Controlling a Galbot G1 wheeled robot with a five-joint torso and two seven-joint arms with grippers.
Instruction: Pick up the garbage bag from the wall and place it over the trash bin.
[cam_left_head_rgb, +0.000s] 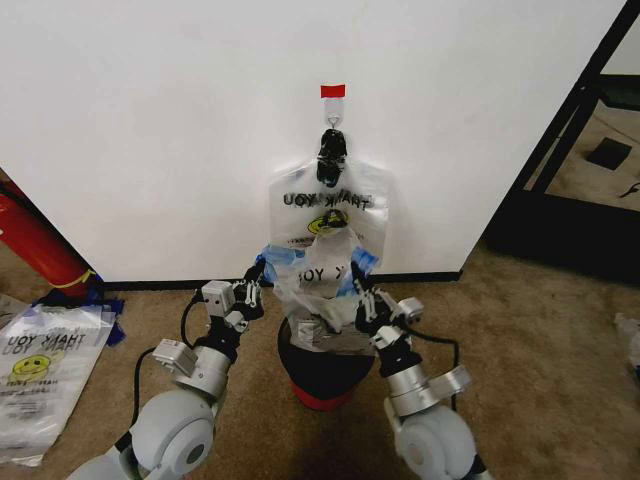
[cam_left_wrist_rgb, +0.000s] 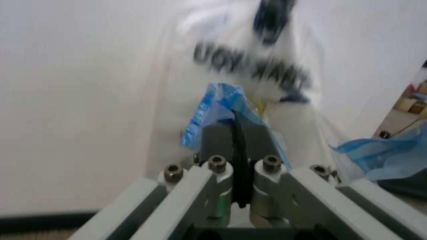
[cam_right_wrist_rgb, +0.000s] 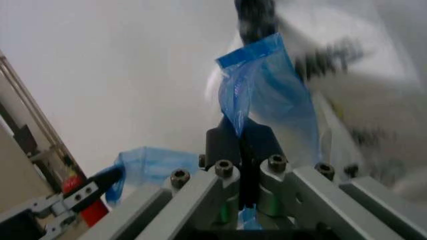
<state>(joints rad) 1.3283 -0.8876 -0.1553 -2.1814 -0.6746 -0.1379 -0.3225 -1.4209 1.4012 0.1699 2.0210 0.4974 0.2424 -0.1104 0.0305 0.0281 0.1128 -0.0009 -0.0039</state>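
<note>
Blue-tinted plastic edging of the thin see-through garbage bag (cam_left_head_rgb: 322, 285) is pinched in the left gripper (cam_left_head_rgb: 256, 277), its fingers (cam_left_wrist_rgb: 220, 142) clenched on it. The bag hangs stretched above the small round dark trash bin (cam_left_head_rgb: 325, 378), before the plain white wall (cam_left_head_rgb: 150, 130). The right gripper (cam_left_head_rgb: 362, 297) grips the opposite blue edge.

Brown carpet floor (cam_left_head_rgb: 540, 330) carries the trash bin (cam_left_head_rgb: 325, 385) (dark, red-based) near the white wall (cam_left_head_rgb: 150, 120); spare printed bags (cam_left_head_rgb: 45, 375) lie flat at left.
</note>
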